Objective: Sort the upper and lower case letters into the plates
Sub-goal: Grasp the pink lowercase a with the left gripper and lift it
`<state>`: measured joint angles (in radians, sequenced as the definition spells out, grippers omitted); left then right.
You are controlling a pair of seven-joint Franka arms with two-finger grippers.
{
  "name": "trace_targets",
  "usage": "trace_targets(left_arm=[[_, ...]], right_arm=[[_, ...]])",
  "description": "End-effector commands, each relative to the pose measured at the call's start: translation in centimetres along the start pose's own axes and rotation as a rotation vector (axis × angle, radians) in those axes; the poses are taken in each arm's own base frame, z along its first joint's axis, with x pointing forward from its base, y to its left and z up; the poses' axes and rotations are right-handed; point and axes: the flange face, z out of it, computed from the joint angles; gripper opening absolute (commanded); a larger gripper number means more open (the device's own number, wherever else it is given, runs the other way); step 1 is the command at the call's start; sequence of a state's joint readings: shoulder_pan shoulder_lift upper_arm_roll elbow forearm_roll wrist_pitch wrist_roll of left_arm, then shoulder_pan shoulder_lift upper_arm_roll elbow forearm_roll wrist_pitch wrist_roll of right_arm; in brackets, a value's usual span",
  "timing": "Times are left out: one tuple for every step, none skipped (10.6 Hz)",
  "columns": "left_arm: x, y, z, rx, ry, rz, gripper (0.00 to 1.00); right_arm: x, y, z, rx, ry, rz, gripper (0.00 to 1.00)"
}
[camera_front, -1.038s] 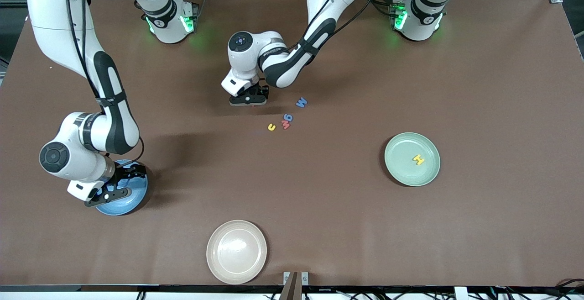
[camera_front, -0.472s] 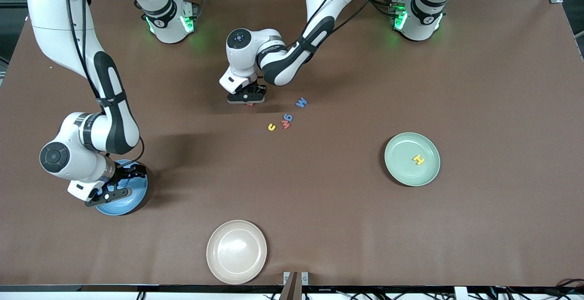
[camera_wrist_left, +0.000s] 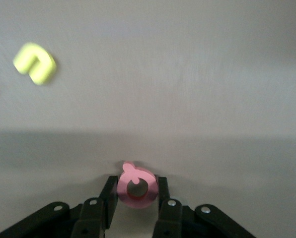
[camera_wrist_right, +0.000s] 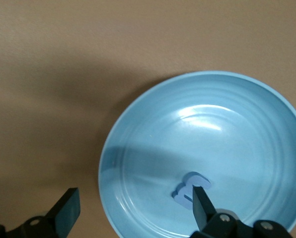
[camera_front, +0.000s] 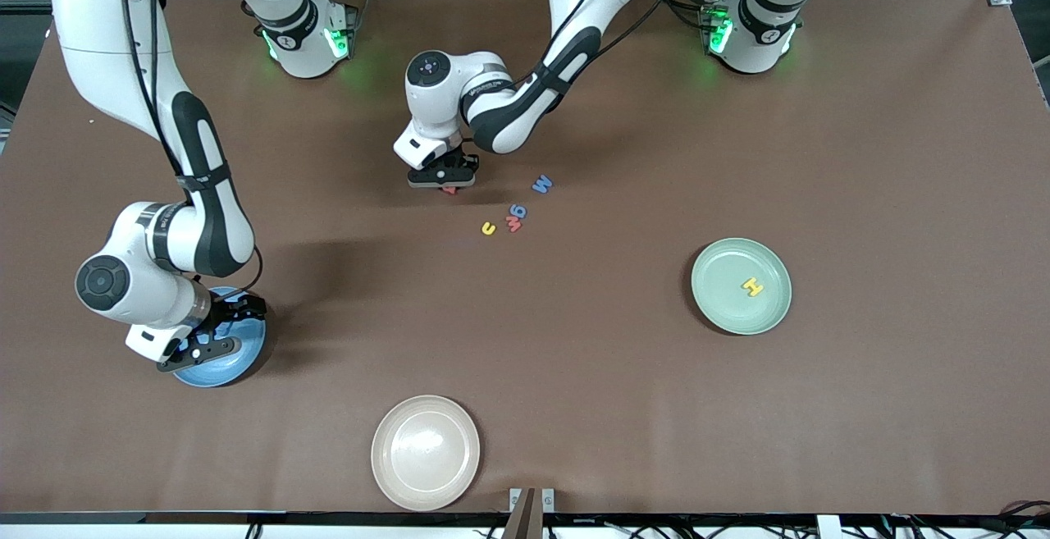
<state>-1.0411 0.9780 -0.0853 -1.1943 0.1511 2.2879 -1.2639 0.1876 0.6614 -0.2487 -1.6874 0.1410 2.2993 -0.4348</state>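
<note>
The left end effector (camera_wrist_left: 136, 198) is down at the surface (camera_front: 574, 375), in its middle and toward the edge where the arm bases stand. Its fingers (camera_wrist_left: 108, 196) are closed in on a small red letter (camera_wrist_left: 136, 184), a ring shape with a short stub, pinched between the two pads. In the front view only a red sliver of that letter shows beneath the end effector.

Just beside it, nearer the front camera, lie a yellow letter (camera_front: 489, 229), another red letter (camera_front: 513, 225) and a blue "g" (camera_front: 518, 212), the last two touching. A blue "M" (camera_front: 541, 184) lies near them, a little toward the left arm's end.

The right end effector (camera_wrist_right: 133, 210) hangs over the blue plate (camera_wrist_right: 138, 134), fingers spread wide and holding nothing. This plate sits near the right arm's end of the surface, and a blue letter (camera_wrist_right: 190, 186) lies in it.

The pale green plate (camera_front: 714, 309) sits toward the left arm's end, with a yellow "H" (camera_front: 752, 285) in it.

A cream plate (camera_front: 390, 473) rests at the surface's edge closest to the front camera.
</note>
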Motion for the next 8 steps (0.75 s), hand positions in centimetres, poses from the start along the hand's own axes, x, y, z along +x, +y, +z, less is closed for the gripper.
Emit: trace_targets(left_arm=[[7.3, -2.4, -8.2, -0.002, 0.027, -0.117, 0.00], [10.9, -4.4, -10.6, 0.009, 0.032, -0.170, 0.00], [13.8, -6.4, -13.2, 0.028, 0.035, -0.197, 0.00], [16.7, -8.8, -15.3, 0.050, 0.034, -0.222, 0.00], [19.3, -11.6, -16.9, 0.074, 0.025, -0.224, 0.00], [22.1, -15.7, -17.5, 0.097, 0.008, -0.205, 0.00], [24.2, -19.7, -17.8, 0.114, -0.015, -0.165, 0.00], [26.2, -24.1, -17.8, 0.129, -0.044, -0.143, 0.00]], right_arm=[[1.1, -3.0, -0.7, 0.016, 0.002, 0.023, 1.00], [1.7, -5.1, -0.9, 0.023, -0.001, 0.034, 1.00], [2.4, -8.2, -1.4, 0.036, -0.006, 0.045, 1.00], [3.0, -11.2, -2.3, 0.039, -0.009, 0.059, 1.00], [3.6, -15.2, -2.8, 0.038, -0.010, 0.065, 1.00], [3.9, -19.0, -3.0, 0.036, -0.007, 0.057, 1.00], [4.1, -23.8, -3.2, 0.041, -0.005, 0.067, 1.00], [3.9, -28.6, -3.5, 0.041, -0.006, 0.093, 1.00]])
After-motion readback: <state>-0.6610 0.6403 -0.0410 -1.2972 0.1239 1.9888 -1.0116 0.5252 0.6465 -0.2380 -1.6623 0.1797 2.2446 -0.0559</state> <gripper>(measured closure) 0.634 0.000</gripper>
